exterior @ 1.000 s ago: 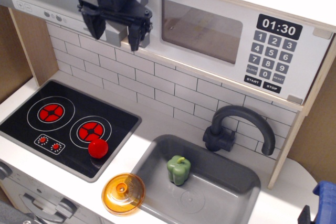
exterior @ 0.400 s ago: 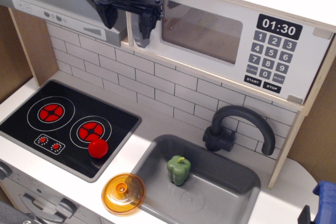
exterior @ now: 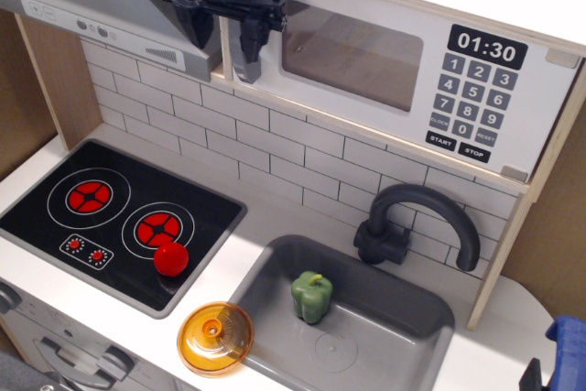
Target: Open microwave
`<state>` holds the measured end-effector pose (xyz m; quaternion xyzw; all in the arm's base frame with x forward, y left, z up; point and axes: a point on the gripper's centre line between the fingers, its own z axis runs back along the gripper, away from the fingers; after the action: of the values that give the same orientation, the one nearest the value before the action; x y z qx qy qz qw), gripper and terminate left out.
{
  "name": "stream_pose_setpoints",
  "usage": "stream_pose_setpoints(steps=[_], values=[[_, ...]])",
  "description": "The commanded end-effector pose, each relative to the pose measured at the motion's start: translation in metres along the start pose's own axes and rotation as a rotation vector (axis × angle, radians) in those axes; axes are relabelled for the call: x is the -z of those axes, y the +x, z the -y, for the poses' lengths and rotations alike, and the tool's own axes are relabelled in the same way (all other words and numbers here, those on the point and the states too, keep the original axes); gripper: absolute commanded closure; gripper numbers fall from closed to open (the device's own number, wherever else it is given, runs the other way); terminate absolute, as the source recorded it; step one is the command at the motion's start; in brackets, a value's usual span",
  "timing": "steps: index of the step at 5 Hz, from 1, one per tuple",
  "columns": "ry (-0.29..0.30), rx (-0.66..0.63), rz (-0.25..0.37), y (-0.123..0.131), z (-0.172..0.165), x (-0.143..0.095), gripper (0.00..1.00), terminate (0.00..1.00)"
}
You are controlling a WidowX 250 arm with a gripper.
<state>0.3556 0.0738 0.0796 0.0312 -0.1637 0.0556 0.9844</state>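
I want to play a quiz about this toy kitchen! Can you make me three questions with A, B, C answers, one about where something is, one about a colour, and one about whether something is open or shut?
1. Where is the green pepper?
A. in the sink
B. on the stove
C. inside the microwave

2. What colour is the lid lying in front of the sink?
A. blue
B. orange
C. white

3. Is the microwave door open or shut?
A. wide open
B. taken off
C. shut

Answers:
1. A, the pepper stands in the grey basin.
2. B, the round see-through lid is orange.
3. C, the door sits flat against the box, with the gripper at its left edge where the handle is.
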Motion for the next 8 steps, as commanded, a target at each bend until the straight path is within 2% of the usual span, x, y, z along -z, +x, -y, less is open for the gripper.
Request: stream_pose_setpoints(steps=[1,3,4,5,6,7,8], values=[[0.037,0.035,0.082,0.011,-0.001,-0.014,1.00,0.00],[0.006,0.082,0.102,-0.018,0.004,-0.033,1.00,0.00],[0.026,0.089,0.112,-0.032,0.009,-0.037,1.00,0.00],[-0.019,0.052,0.038,-0.054,0.008,-0.049,0.00,0.00],[-0.077,-0.014,-0.072,-0.071,-0.014,-0.056,0.00,0.00],[-0.043,-0.141,-0.094,-0.070,-0.047,-0.055,0.00,0.00],[0.001,-0.224,-0.144,-0.058,-0.087,-0.042,0.00,0.00]])
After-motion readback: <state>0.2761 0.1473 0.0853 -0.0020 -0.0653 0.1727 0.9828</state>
